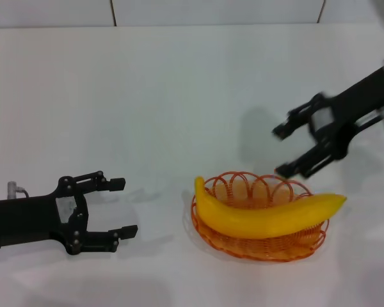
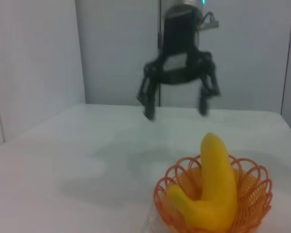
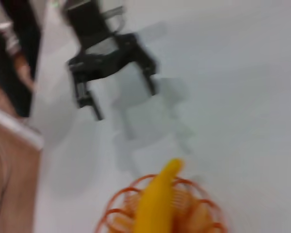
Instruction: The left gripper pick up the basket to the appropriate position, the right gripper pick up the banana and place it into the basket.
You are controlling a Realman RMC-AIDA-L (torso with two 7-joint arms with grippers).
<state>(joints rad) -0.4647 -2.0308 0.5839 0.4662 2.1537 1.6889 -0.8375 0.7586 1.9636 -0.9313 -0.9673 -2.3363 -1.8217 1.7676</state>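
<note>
Room: pale panelled walls behind a plain white worktop [image 1: 179,83], matte, with soft shadows under both arms.
Basket: the orange wire basket [image 1: 212,231] sits on the worktop right of centre, nothing gripping it.
Banana: the banana [image 1: 269,216] lies across the basket, both ends overhanging the rim since it is too long to sink in.
Right pincer: the right pincer [image 1: 283,151] hangs above and just behind the basket, spread wide and empty, the drop apparently made.
Left pincer: the left pincer [image 1: 123,208] hovers low above the worktop, well apart from the basket, agape and empty.
</note>
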